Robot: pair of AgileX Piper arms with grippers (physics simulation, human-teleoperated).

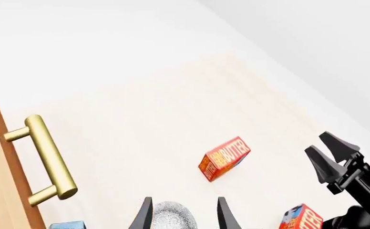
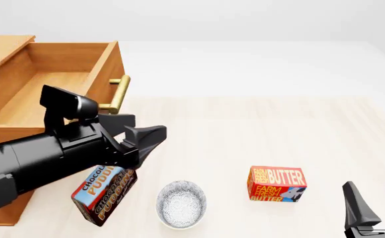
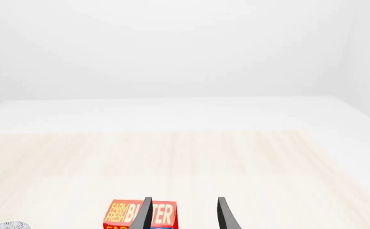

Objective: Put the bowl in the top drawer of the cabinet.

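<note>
The small round white ceramic bowl with grey-blue speckling point(image 2: 181, 204) sits upright on the pale wooden tabletop point(image 2: 298, 129), at about six o'clock on the table as I look down from the arms' side, and nothing is holding it. It has not gone into the drawer yet.

At its nine o'clock, just beside it, a dark box lettered "CHOCOLATE PUDDING" point(image 2: 103, 194) lies tilted. At its three o'clock, a little apart, stands a red box reading "FARM FRESH BUTTER" point(image 2: 277, 184).

Up at ten o'clock the light-brown wooden cabinet point(image 2: 0, 49) has its wide top drawer point(image 2: 53, 84) pulled out, the brass bar handle point(image 2: 117, 94) facing the table. I take it the drawer stands open so the bowl can be dropped straight in.

The black left gripper point(image 2: 146, 136) hangs above the table between handle and bowl, fingers spread wide and empty. In its wrist view the bowl point(image 1: 171, 215) lies between the fingertips, so it looks lined up for a descent.

The black right gripper point(image 2: 376, 198) waits at four o'clock, also spread and empty, well clear of the bowl.
</note>
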